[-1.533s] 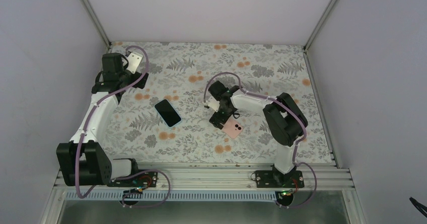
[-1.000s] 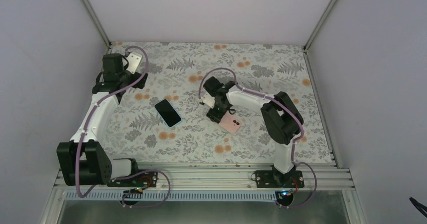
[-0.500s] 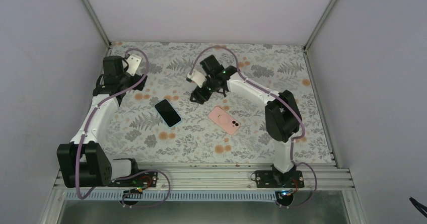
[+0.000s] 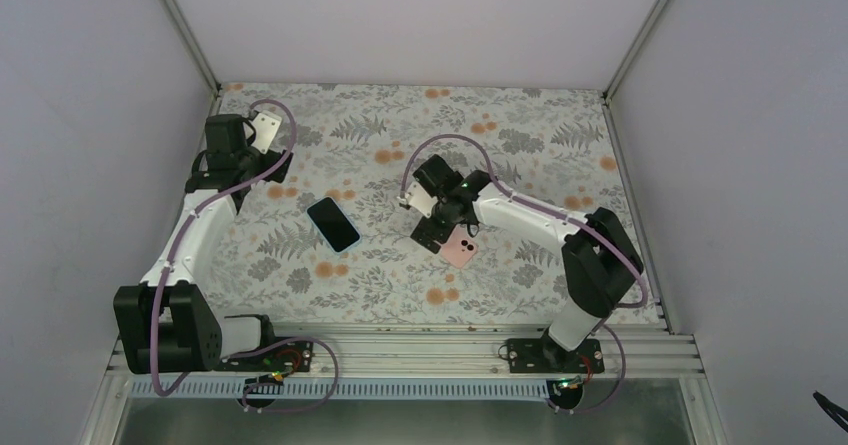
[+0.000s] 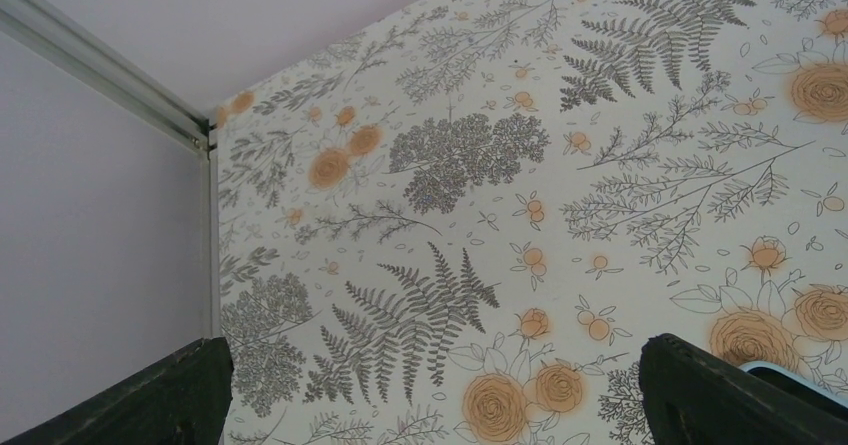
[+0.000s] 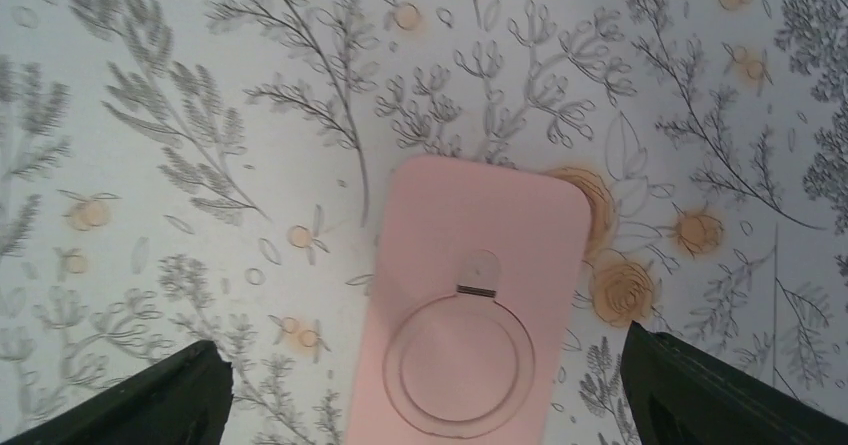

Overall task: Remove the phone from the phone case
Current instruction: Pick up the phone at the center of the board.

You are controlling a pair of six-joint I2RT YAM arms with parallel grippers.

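Observation:
The phone (image 4: 333, 224) lies out of its case, dark screen up, left of the mat's middle; a strip of its pale edge (image 5: 795, 376) shows at the bottom right of the left wrist view. The pink phone case (image 4: 465, 255) lies flat, back up, with a round ring on it (image 6: 470, 305). My right gripper (image 4: 437, 232) hovers over the case's far end, open, its fingers (image 6: 160, 400) standing either side of the case (image 6: 425, 360) without touching it. My left gripper (image 4: 268, 165) hangs open over bare mat (image 5: 435, 365), up and left of the phone.
The floral mat (image 4: 520, 135) covers the table. Grey walls and metal corner posts (image 5: 120, 95) close it in on three sides. A metal rail (image 4: 400, 340) runs along the near edge by the arm bases.
My right arm left the case, swung to the back middle, then came back over the case. The case shifted slightly. The left arm barely moved.

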